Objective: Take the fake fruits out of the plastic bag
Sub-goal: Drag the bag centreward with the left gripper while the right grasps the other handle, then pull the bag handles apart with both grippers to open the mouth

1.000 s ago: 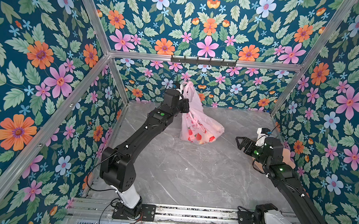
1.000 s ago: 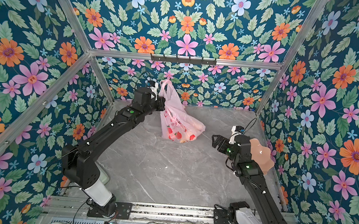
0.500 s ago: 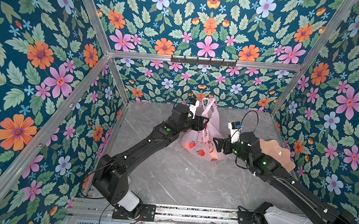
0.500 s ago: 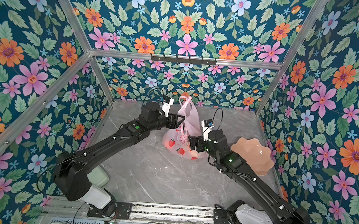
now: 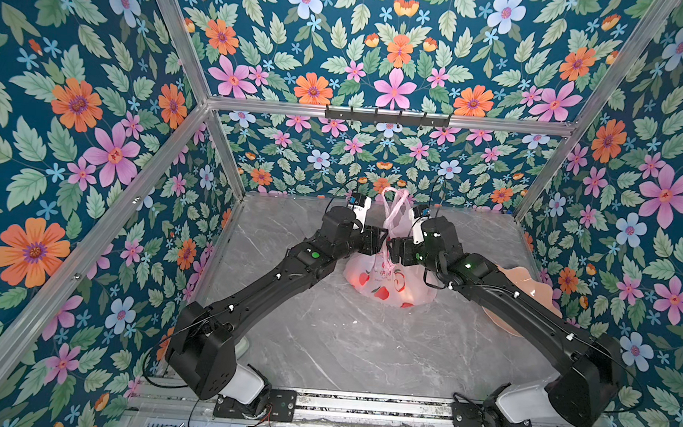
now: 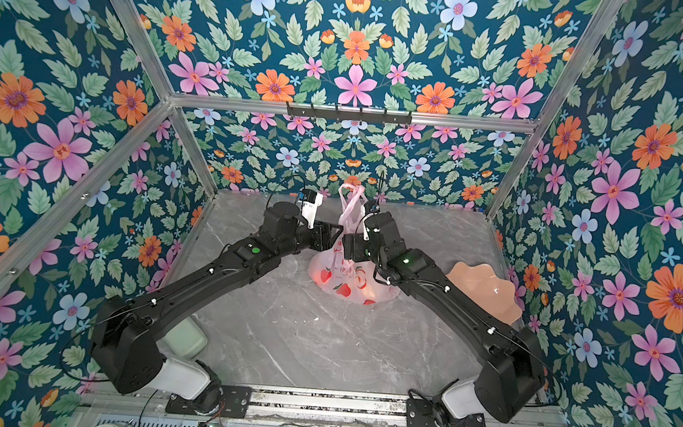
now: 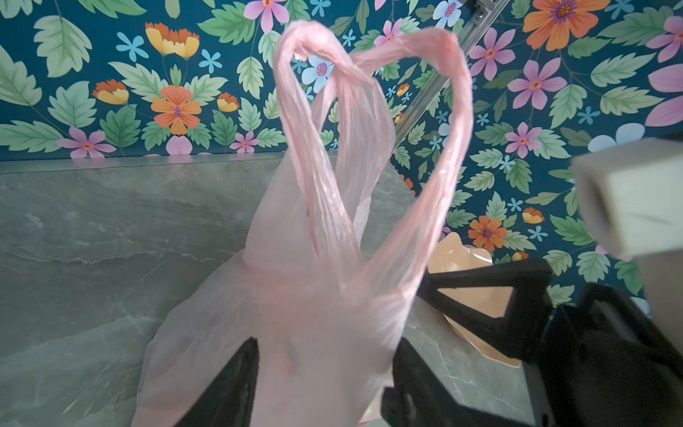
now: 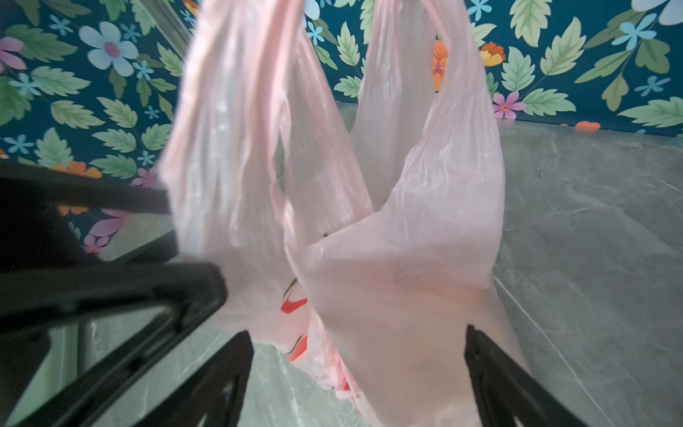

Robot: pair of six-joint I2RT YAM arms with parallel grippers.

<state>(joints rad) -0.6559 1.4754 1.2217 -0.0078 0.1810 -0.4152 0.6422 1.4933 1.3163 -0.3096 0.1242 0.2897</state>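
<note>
Currently the pink plastic bag (image 5: 389, 278) stands on the grey marble worktop (image 5: 341, 348) toward the back middle, its two handles (image 7: 354, 129) sticking upward. In both top views the left pincer (image 5: 381, 240) meets it from the left and the right pincer (image 5: 396, 250) from the right, both at the bag's gathered upper part. Each wrist view shows its own pincer spread, with pink film bulging between the fingers, not squeezed flat. Red fruit prints show on the film; what lies inside cannot be made out. A peach scalloped plate (image 5: 541, 297) lies on the worktop to the right, partly hidden by the right arm.
</note>
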